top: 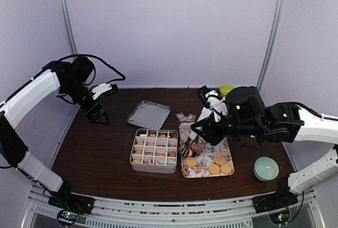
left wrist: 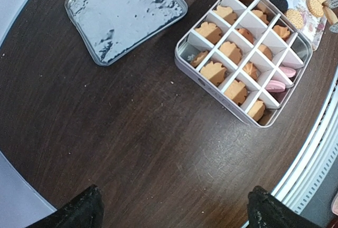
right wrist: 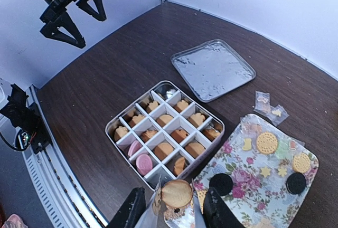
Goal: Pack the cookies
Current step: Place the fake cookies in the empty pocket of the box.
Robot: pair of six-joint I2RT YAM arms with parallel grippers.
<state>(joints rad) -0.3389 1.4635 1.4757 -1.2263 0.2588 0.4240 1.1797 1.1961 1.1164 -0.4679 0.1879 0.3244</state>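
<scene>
Right wrist view: the right gripper (right wrist: 173, 215) clamps metal tongs (right wrist: 182, 218) pinched on a golden cookie (right wrist: 177, 192) over the floral tray's (right wrist: 253, 186) left edge, beside the divided tin (right wrist: 111, 133); the left gripper (right wrist: 92, 32) hangs open. Best to squeeze steadily and release only inside a free cell. Round, the cookie has no long axis, its face upward.

The left arm (top: 31, 93) is built of white shell links joined by black joints, and a thin black cable (top: 105, 61) loops out from the black wrist behind the left jaws. A small white plate (top: 103, 89) sits just behind those jaws, whose fingers (left wrist: 79, 212) are black and triangular. The right arm (top: 317, 125) has the same white links. A bulky black housing behind the right jaws carries a small green light (top: 237, 106).
</scene>
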